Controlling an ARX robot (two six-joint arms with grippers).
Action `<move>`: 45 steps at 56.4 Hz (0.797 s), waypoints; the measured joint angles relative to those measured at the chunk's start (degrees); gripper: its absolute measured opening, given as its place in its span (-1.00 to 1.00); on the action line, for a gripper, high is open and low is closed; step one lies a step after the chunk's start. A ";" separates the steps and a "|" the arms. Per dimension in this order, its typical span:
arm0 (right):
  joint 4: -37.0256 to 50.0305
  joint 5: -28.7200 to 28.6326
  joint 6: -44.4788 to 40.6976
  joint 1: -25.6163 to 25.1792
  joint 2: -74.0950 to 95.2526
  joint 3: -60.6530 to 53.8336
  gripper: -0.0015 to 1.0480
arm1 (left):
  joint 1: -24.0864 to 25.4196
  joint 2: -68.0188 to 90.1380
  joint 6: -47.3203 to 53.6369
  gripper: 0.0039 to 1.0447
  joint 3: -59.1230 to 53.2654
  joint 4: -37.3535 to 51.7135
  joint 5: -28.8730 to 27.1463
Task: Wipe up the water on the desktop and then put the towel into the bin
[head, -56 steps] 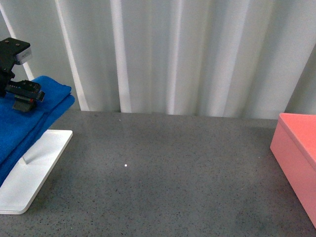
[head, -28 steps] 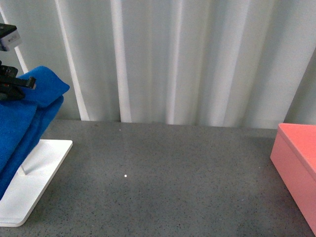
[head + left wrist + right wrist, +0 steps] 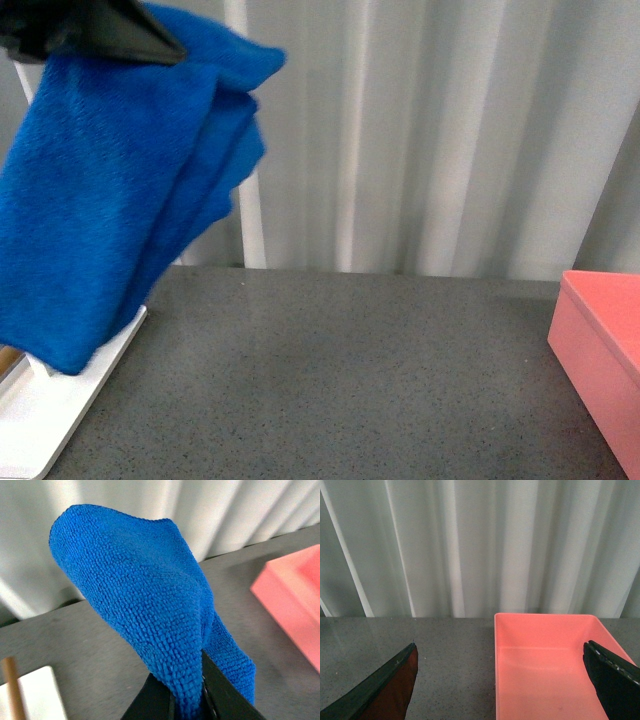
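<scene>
Risk, snagging: the towel (image 3: 110, 190) hangs in thick folds with its lower end just above the white rack base (image 3: 40, 420). A sideways move at this height could probably drag it over the rack or its wooden bar (image 3: 12, 690).
Risk, slipping: the hold covers only a bunched fold, so a quick swing could let layers slide out or fall open.
Risk, missed water: no wet patch can be made out on the desktop (image 3: 380, 380), so the wipe may land off target.
Risk, blocked view: the towel fills the left of the front view and hides the surface beneath it.
Left gripper (image 3: 187, 702): jaws closed tight on the towel, pinching a fold. It touches nothing else.
Right gripper (image 3: 500, 647): fingers spread wide and holding nothing. It hangs clear above the bin (image 3: 545, 665).
Towel position: raised clear of the desktop at the robot's left, in front of the curtain (image 3: 450, 130).
Bin position: on the desktop at the far right, well apart from the towel. Its inside appears empty.
</scene>
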 joint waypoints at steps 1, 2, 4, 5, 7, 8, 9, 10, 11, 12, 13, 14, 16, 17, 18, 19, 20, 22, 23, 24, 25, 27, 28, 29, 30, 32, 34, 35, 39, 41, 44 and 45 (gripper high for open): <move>0.00 0.02 0.00 0.00 0.00 0.00 0.87 | -1.01 -0.42 -0.48 -0.93 -0.24 0.31 0.09; 0.00 0.02 0.00 0.00 0.00 0.00 0.87 | -1.53 -0.57 -0.74 -0.93 -0.35 0.44 0.11; 0.00 0.02 0.00 0.00 0.00 0.00 0.87 | -3.52 -1.01 -1.75 -0.93 -0.72 0.98 0.07; 0.00 0.02 0.00 0.00 0.00 0.00 0.87 | -3.98 -1.07 -2.21 -0.93 -0.79 1.16 0.09; 0.00 0.02 0.00 0.00 0.00 0.00 0.87 | -5.79 -1.16 -3.23 -0.93 -1.16 2.05 0.26; 0.00 0.00 0.00 0.00 0.00 0.00 0.87 | -6.69 -1.16 -3.82 -0.93 -1.38 2.67 0.52; 0.00 0.00 0.00 0.00 0.00 0.00 0.87 | -7.10 -1.16 -4.20 -0.93 -1.49 2.84 0.57; 0.00 0.02 0.00 0.00 0.00 0.00 0.87 | -7.89 -1.14 -4.90 -0.93 -1.68 3.65 0.76; 0.00 0.02 0.00 0.00 0.00 0.00 0.87 | -8.61 -1.07 -5.55 -0.93 -1.88 4.35 0.85; 0.00 0.02 0.00 0.00 0.00 0.00 0.87 | -8.96 -1.03 -5.70 -0.93 -1.97 4.70 0.85; 0.00 0.02 0.00 0.00 0.00 0.00 0.87 | -9.64 -0.94 -6.12 -0.93 -2.14 5.44 0.83; 0.00 0.02 0.00 0.00 0.00 0.00 0.87 | -10.23 -0.83 -6.58 -0.93 -2.29 6.14 0.79; 0.00 0.00 0.00 0.00 0.00 0.00 0.87 | -11.08 -0.59 -6.97 -0.93 -2.43 7.04 0.39; 0.00 0.02 0.00 0.00 0.00 0.00 0.87 | -11.58 -0.44 -7.26 -0.93 -2.43 7.43 -0.26; 0.00 0.02 0.00 0.00 0.00 0.00 0.87 | -11.82 -0.31 -7.41 -0.93 -2.43 7.58 -0.61; 0.00 0.02 0.00 0.00 0.00 0.00 0.87 | -12.26 -0.13 -7.80 -0.93 -2.43 8.00 -1.46; 0.00 0.02 0.00 0.00 0.00 0.00 0.87 | -12.66 0.07 -7.93 -0.93 -2.45 8.50 -2.03; 0.00 0.00 0.00 0.00 0.00 0.00 0.87 | -13.16 0.39 -7.93 -0.93 -2.47 9.35 -2.12; 0.00 0.00 0.00 0.00 0.00 0.00 0.87 | -13.40 0.57 -7.93 -0.93 -2.47 9.64 -2.12; 0.00 0.02 0.00 0.00 0.00 0.00 0.87 | -13.51 0.66 -7.96 -0.93 -2.47 9.75 -2.12; 0.00 0.02 0.00 0.00 0.00 0.00 0.87 | -13.62 0.81 -8.02 -0.93 -2.47 9.81 -2.12; 0.00 0.02 0.00 0.00 0.00 0.00 0.87 | -13.73 1.01 -8.09 -0.93 -2.49 9.84 -2.14; 0.00 0.02 0.00 0.00 0.00 0.00 0.87 | -13.73 1.07 -8.11 -0.93 -2.54 9.84 -2.23; 0.00 0.02 0.00 0.00 0.00 0.00 0.87 | -13.77 1.14 -8.13 -0.93 -2.56 9.84 -2.23; 0.00 0.02 0.00 0.00 0.00 0.00 0.87 | -13.77 1.16 -8.15 -0.93 -2.58 9.84 -2.23; 0.00 0.02 0.00 0.00 0.00 0.00 0.87 | -13.77 1.18 -8.31 -0.93 -2.62 9.84 -2.25; 0.00 0.02 0.00 0.00 0.00 0.00 0.87 | -13.77 1.18 -8.33 -0.93 -2.62 9.84 -2.27; 0.00 0.02 0.00 0.00 0.00 0.00 0.87 | -13.77 1.18 -8.33 -0.93 -2.62 9.84 -2.27; -5.16 -5.05 -0.85 -1.86 2.58 1.88 0.87 | -13.77 1.18 -8.33 -0.93 -2.62 9.88 -2.25; -8.83 -11.06 -1.64 -5.11 7.91 3.98 0.87 | -13.75 1.20 -8.35 -0.93 -2.64 9.88 -2.29; -7.72 -17.94 -2.03 -9.57 15.56 5.79 0.87 | -13.75 1.20 -8.37 -0.93 -2.64 9.88 -2.45; -7.19 -19.19 -2.03 -10.36 16.96 6.12 0.87 | -13.77 1.20 -8.37 -0.93 -2.64 9.88 -2.40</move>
